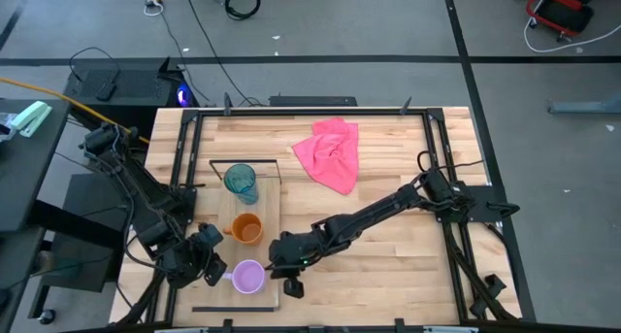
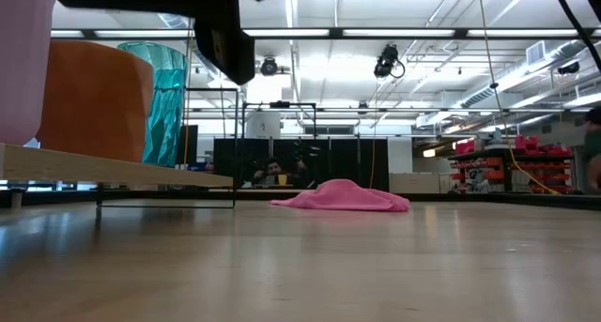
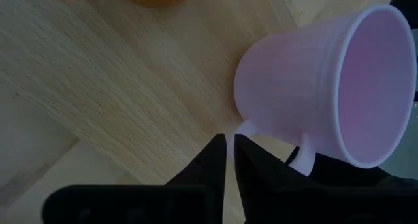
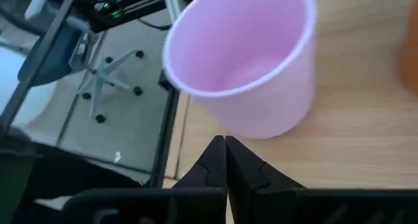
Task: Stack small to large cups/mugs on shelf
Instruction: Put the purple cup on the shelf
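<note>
Three vessels stand upright in a row on the light-wood shelf (image 1: pixel 267 212): a teal tumbler (image 1: pixel 241 181) at the far end, an orange mug (image 1: pixel 247 228) in the middle, and a lilac mug (image 1: pixel 248 276) at the near end. My left gripper (image 1: pixel 217 266) is shut, its tips beside the lilac mug's handle (image 3: pixel 305 160). My right gripper (image 1: pixel 278 262) is shut, its tips at the mug's opposite side (image 4: pixel 261 119). In the low view the lilac mug (image 2: pixel 19 64), orange mug (image 2: pixel 94 101) and tumbler (image 2: pixel 171 101) show on the shelf (image 2: pixel 113 170). My left gripper (image 3: pixel 228 145) comes steeply down from the table's left, its shut tips at the upper root of the lilac mug's handle (image 3: pixel 245 126); I cannot tell whether they touch it. My right gripper (image 4: pixel 225 144) comes slanting from the right, its shut tips at the upper part of the mug's wall (image 4: pixel 251 134); I cannot tell whether they touch.
A crumpled pink cloth (image 1: pixel 330 153) lies on the slatted tabletop at the far middle; it also shows in the low view (image 2: pixel 343 196). The shelf's black wire frame (image 1: pixel 247 163) stands round the tumbler. Bare wood lies to the right of the shelf (image 1: pixel 388 265).
</note>
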`<state>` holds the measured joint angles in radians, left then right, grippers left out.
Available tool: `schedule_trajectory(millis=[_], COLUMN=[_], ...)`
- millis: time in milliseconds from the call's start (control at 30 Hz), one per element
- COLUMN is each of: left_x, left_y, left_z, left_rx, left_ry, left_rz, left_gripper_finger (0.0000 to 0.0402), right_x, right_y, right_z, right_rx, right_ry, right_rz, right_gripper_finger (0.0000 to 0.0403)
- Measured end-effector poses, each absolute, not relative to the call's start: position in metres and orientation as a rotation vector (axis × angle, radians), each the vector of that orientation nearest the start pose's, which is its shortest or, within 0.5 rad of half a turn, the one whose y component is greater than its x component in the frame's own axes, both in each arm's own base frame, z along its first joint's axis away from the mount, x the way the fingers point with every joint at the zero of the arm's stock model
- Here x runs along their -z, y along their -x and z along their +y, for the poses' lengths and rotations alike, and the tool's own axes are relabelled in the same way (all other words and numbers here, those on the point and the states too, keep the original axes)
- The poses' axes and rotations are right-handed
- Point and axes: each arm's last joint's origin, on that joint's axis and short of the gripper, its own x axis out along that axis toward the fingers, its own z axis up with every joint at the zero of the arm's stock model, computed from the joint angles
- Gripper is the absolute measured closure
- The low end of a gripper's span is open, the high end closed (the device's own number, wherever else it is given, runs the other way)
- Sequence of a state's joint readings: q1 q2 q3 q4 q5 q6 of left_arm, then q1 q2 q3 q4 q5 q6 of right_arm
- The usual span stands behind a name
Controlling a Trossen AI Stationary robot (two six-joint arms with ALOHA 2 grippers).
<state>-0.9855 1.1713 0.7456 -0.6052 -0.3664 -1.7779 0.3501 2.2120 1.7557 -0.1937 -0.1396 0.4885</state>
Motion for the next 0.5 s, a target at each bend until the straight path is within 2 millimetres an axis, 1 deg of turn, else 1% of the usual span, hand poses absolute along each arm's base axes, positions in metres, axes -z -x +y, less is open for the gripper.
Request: schedule_trajectory(millis=[100,333,500], left_x=[-0.2189,-0.2188,-0.2188], left_y=[-0.1268,-0.1268,-0.1268], left_z=[-0.1726,-0.1725,-0.1725], left_rx=[-0.286,-0.287,-0.288], left_ry=[0.977,0.977,0.978], left_rz=[0.975,0.975,0.975], left_gripper_finger=[0.0361,0.0371,0.0373], right_x=[-0.2028,-0.2075,-0.2077], right_y=[-0.4679,-0.4717,-0.4717], right_z=[0.1795,0.1789,0.1795], right_rx=[-0.326,-0.338,-0.330], right_ry=[-0.376,-0.382,-0.370], right_rz=[0.752,0.692,0.684], right_gripper_finger=[0.0400,0.0400,0.0400])
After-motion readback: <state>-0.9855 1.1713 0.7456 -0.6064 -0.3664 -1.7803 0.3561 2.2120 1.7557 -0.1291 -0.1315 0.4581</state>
